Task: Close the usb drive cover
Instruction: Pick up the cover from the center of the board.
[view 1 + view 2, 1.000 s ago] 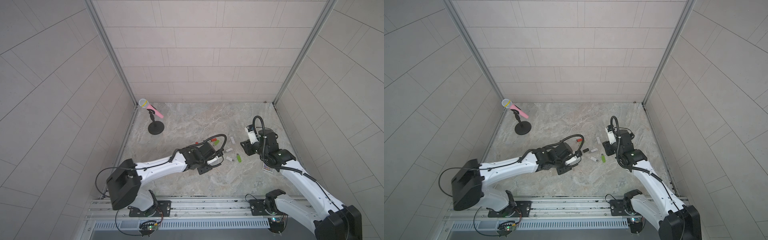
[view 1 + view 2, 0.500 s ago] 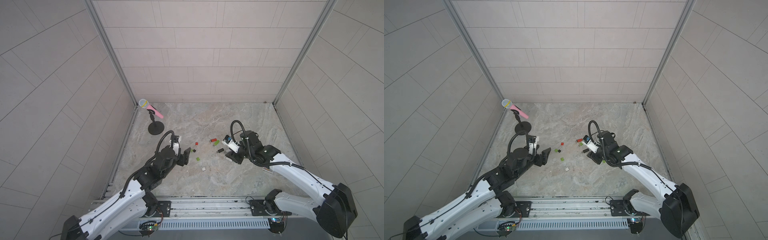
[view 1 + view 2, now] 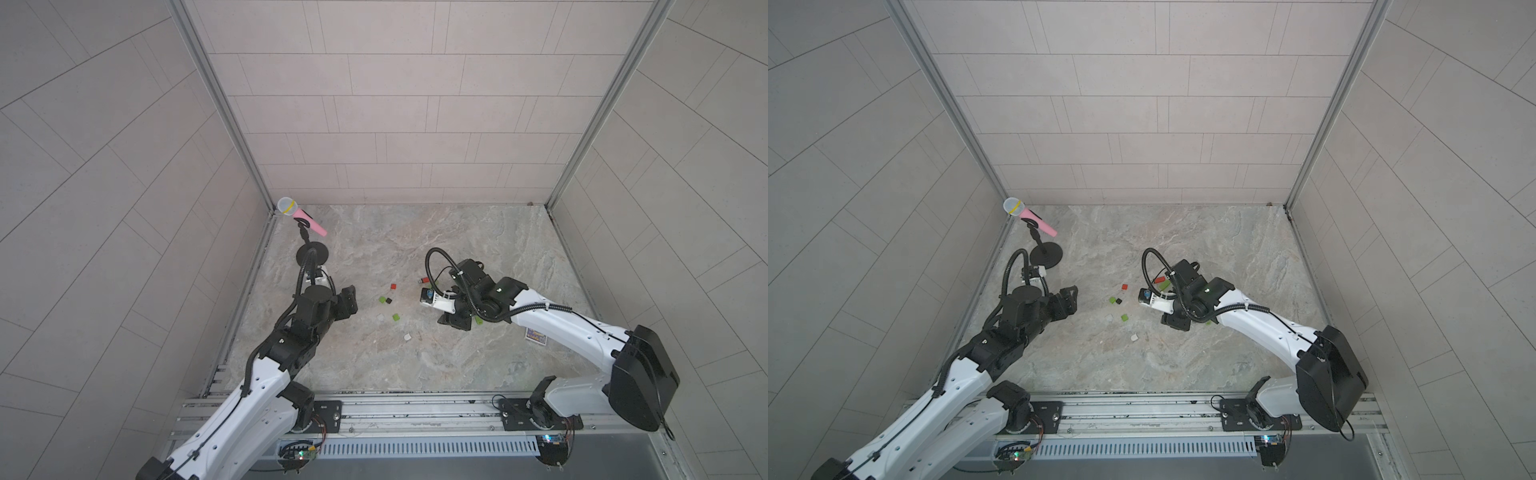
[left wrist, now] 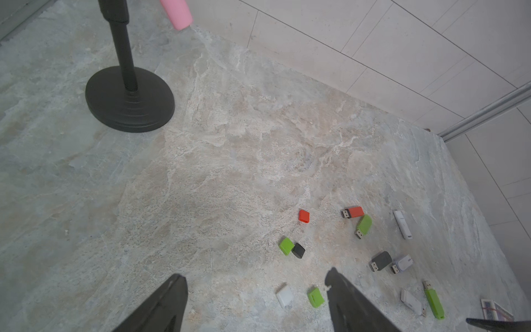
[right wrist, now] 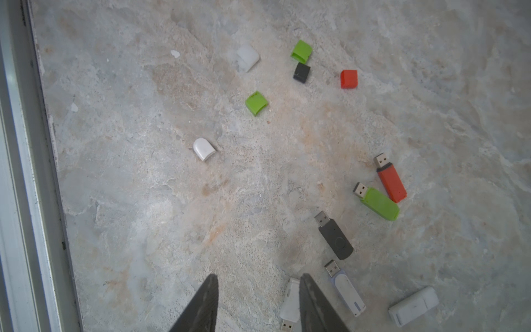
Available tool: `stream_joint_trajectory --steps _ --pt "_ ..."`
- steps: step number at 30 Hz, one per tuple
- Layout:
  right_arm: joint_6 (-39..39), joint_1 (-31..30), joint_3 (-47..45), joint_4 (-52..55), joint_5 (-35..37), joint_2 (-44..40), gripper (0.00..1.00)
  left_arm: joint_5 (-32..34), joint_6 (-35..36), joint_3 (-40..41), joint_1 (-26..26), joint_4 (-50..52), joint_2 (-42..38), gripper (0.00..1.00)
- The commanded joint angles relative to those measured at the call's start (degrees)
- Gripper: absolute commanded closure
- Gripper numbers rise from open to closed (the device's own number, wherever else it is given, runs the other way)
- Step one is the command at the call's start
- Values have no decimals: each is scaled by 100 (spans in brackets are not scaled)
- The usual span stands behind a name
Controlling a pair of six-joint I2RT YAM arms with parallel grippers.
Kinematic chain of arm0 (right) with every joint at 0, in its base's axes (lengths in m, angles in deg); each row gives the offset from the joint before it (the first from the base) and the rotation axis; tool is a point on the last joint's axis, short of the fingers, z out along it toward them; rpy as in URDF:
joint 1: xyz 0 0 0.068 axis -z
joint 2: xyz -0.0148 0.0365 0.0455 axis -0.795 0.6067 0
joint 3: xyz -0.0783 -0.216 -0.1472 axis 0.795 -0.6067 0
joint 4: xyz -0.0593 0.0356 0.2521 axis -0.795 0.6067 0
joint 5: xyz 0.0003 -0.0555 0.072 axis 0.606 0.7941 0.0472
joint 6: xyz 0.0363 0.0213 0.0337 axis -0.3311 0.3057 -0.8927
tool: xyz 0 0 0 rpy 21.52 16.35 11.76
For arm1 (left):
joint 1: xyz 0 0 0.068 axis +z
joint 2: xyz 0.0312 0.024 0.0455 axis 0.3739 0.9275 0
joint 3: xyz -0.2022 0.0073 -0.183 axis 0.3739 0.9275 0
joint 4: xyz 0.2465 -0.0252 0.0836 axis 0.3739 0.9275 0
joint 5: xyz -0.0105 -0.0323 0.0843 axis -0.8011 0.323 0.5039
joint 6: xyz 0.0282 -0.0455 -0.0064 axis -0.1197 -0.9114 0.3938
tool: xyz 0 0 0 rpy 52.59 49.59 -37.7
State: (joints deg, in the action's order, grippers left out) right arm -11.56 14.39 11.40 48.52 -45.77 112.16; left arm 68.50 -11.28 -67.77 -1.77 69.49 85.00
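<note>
Uncapped white USB drive (image 5: 290, 301) flat on the marble tabletop (image 5: 143, 201), metal plug bare, between the fingers (image 5: 313, 304) of the right gripper (image 5: 258, 280) and close against one of them. Fingers parted, low over the tabletop, not pinching the drive.

Just beside it a lilac-and-white drive (image 5: 346, 289), then a black swivel drive (image 5: 334, 237), a green drive (image 5: 379, 202) and a red drive (image 5: 392, 179), all with plugs exposed, the green and red ones side by side. Off to one side a white rectangular drive (image 5: 413, 306).

Farther out, between the two arms, loose caps: a rounded white cap (image 5: 204, 149) alone, a green cap (image 5: 256, 103), a translucent cap (image 5: 247, 57), a second green cap (image 5: 301, 51) touching a black cap (image 5: 301, 72), and a red cap (image 5: 349, 78).

Beyond the caps, the left gripper (image 4: 255, 274), clear of the tabletop, fingers spread wide and empty. Behind it, in the far corner, a pink microphone (image 3: 303, 216) on a black stand (image 4: 129, 99). Near the right arm, a small printed card (image 3: 536, 334) on the tabletop.
</note>
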Motion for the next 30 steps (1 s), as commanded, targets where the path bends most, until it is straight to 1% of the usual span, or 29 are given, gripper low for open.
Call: stream_joint_trajectory --steps 1,5,10,14,15,17,20,24,26,30 --pt "653 -48 120 493 -218 134 53 -138 -502 51 194 374 -141 16" --pt "919 -158 215 682 -263 374 53 -60 -622 214 310 583 -308 16" --pt "1005 -263 383 791 -167 589 53 -302 -654 341 439 373 -163 15" --pt "903 -349 324 456 -202 635 53 -627 -646 84 573 385 289 13" --pt "912 -370 305 360 -272 667 53 -706 -623 10 609 444 505 12" --pt "998 -417 319 325 -338 751 53 -721 -649 -59 632 531 742 11" --pt "1051 -488 320 364 -255 885 54 -848 -716 -53 701 357 987 9" --pt "1156 -559 351 653 -182 935 55 -1039 -716 -320 763 399 1073 8" --pt "1340 -585 347 756 -188 935 55 -1092 -635 -406 766 455 1073 6" --pt "1389 -595 453 723 -200 998 55 -941 -531 -439 782 636 1041 4"
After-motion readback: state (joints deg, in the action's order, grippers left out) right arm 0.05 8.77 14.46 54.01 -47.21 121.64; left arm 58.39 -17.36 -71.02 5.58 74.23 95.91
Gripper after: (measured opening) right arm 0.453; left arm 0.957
